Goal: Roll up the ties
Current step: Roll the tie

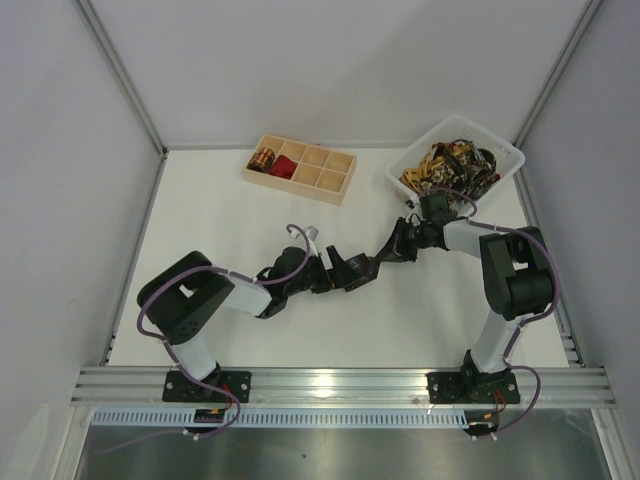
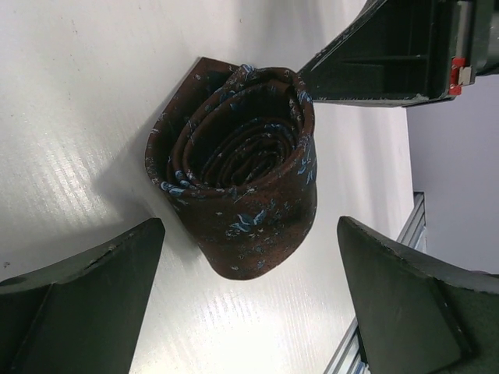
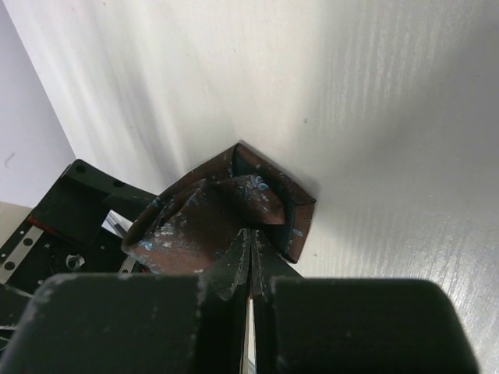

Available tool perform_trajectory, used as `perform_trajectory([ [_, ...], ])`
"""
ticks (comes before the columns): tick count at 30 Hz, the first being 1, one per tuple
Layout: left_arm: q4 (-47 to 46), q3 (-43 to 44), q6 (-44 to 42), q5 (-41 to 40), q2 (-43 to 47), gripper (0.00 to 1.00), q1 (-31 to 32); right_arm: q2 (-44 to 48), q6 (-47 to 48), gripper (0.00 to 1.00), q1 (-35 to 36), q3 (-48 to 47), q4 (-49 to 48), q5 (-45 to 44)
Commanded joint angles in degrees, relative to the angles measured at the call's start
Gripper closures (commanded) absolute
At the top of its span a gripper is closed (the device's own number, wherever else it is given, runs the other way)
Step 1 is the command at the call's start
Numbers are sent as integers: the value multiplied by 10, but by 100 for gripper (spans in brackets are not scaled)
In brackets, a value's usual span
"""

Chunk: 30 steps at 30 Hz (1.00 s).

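Pale wooden compartment tray (image 1: 295, 188) at far left-centre of the table holds two finished coils, one gold-and-black (image 1: 262, 158) and one red (image 1: 285, 167). Left gripper (image 1: 360, 268) at mid-table: fingers spread wide, holding nothing, one either side of the work and clear of it. Between them lies a dark brown tie (image 2: 238, 179) with blue flecks, wound into a tight coil, standing on end on the table, pointed tail tucked against the outer wrap. Right gripper (image 3: 249, 245): fingers closed together, tips against the coil's far edge; cannot tell whether any fabric is pinched. White plastic basket (image 1: 491, 136) at far right has loose gold-and-black patterned ties (image 1: 450, 165) in it. Judgement: rolling of this tie looks complete; step in hand is the handover. Next move calls for the left fingers to close across the coil without loosening the wraps, then carry it to a free tray compartment.
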State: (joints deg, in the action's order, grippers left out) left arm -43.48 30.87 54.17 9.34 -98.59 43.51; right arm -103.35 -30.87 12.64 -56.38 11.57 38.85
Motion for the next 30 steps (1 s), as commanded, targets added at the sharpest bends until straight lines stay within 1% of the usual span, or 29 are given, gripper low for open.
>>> perform_trajectory([
  [1,2,16,0,-18,5,1,5,-7,-9,100,7,11,-26,4],
  [19,-26,-3,10,-42,-13,0,25,-13,-33,100,26,73,-76,-2],
  [25,-13,-12,8,-49,-2,0,24,3,-17,100,17,65,-53,-10],
  [30,-28,-15,10,-48,-7,0,24,51,12,100,17,28,19,-45],
])
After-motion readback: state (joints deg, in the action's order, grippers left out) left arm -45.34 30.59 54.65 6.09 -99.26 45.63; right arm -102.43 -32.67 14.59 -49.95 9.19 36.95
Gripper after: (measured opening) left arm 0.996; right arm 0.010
